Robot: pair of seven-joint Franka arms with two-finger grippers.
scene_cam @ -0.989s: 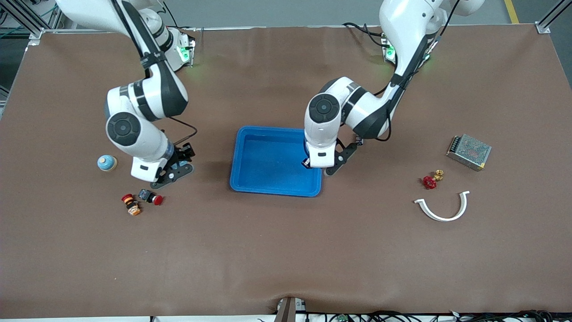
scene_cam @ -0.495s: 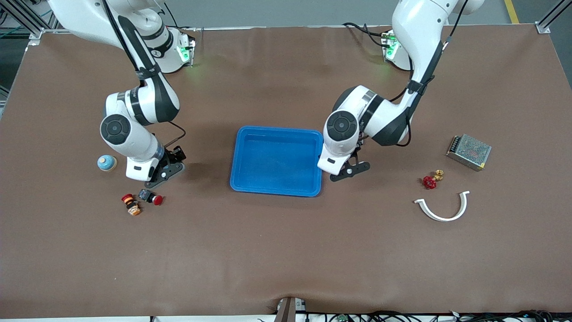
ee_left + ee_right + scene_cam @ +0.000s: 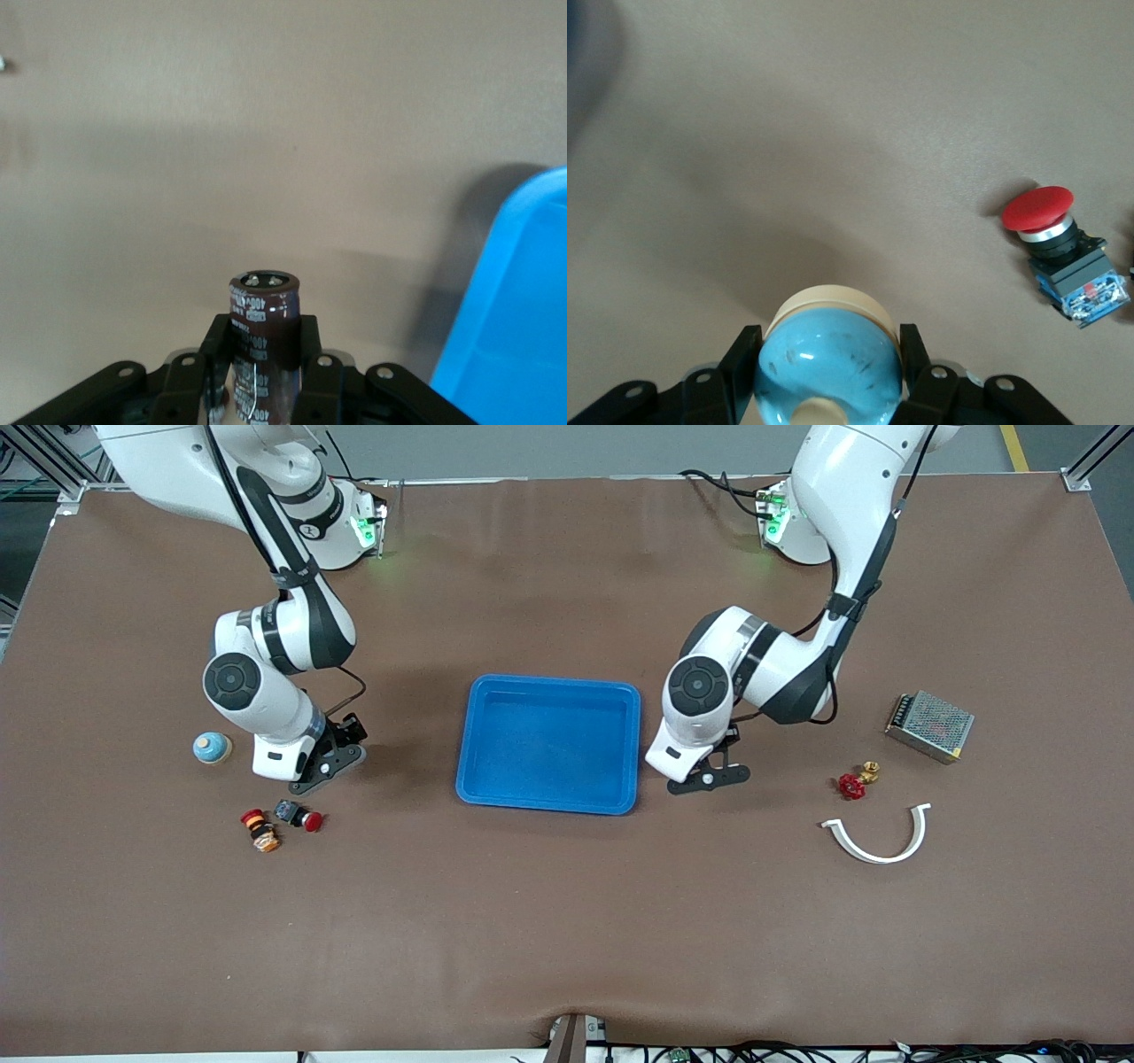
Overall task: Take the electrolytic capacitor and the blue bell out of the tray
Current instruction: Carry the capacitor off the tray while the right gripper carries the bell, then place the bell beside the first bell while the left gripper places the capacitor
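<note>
My left gripper [image 3: 264, 359] is shut on a dark brown capacitor [image 3: 264, 323] and holds it on its side. In the front view it [image 3: 702, 779] is over the bare table beside the blue tray [image 3: 549, 684], at the edge toward the left arm's end; the tray's corner shows in the left wrist view [image 3: 518, 310]. My right gripper [image 3: 828, 359] is shut on a blue bell [image 3: 828, 367] with a cream base. In the front view it [image 3: 312, 772] is over the table, between the tray and a second blue bell [image 3: 213, 747] that stands on the table.
A red push button [image 3: 299, 816] [image 3: 1050, 235] and an orange-and-red button [image 3: 260, 830] lie near the right gripper, nearer the camera. A red valve [image 3: 852, 783], a white curved piece [image 3: 877, 837] and a metal power supply [image 3: 929, 725] lie toward the left arm's end.
My left gripper has moved with the capacitor from over the tray to the table beside it, toward the left arm's end. My right gripper has shifted a little away from the tray.
</note>
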